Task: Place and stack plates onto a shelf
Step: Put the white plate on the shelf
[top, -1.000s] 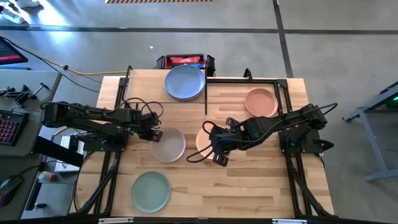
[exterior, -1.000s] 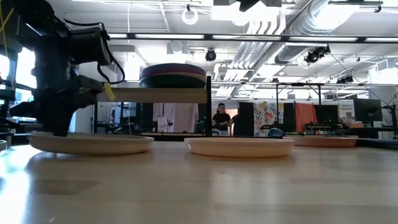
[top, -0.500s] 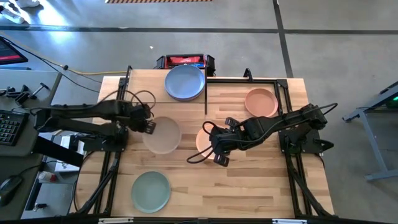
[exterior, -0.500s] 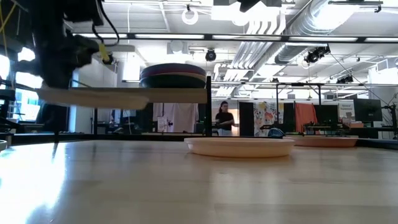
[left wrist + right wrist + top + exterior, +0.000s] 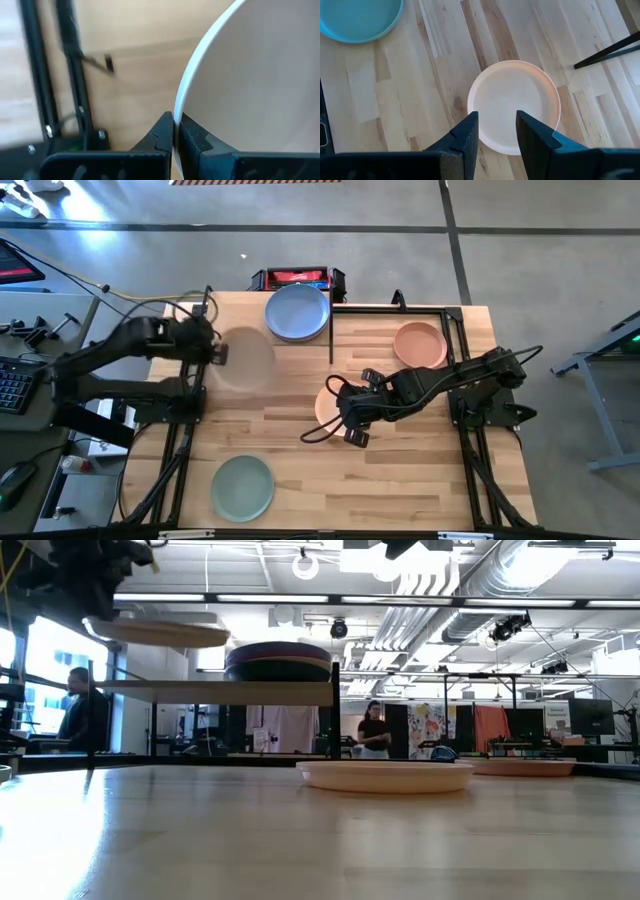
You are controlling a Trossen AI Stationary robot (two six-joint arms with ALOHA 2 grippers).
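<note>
No brand, label or writing can be read on anything you see here.

Your left gripper [image 5: 173,131] is clenched on the rim of a beige plate [image 5: 243,359], its two fingers pinching the plate's edge between them. In the high view the plate is held in the air over the far-left part of the table [image 5: 400,470], at the front edge of the shelf's left half. In the low view the beige plate [image 5: 158,632] hangs a little above the level of the shelf board, slightly tilted and clear of it.

On the shelf sits a stack of plates with a blue plate [image 5: 297,312] on top; from the low view you can make out a dark stack [image 5: 278,660] with a purple band in it, on the right half of the board. The left half of the board is bare wood.

Your right gripper [image 5: 496,131] hovers over a peach plate [image 5: 514,105] lying flat near the table's middle, its fingers spread apart and holding nothing. A second, deeper peach plate [image 5: 420,344] lies at the far right, well apart from the first. A sage green plate [image 5: 242,486] lies at the near left, close to the table's near edge. The right wrist view also catches the edge of a teal plate [image 5: 360,19].

The near middle and near right of the table are open wood. A person [image 5: 373,731] stands in the room beyond, and another [image 5: 82,712] is at the far left.
</note>
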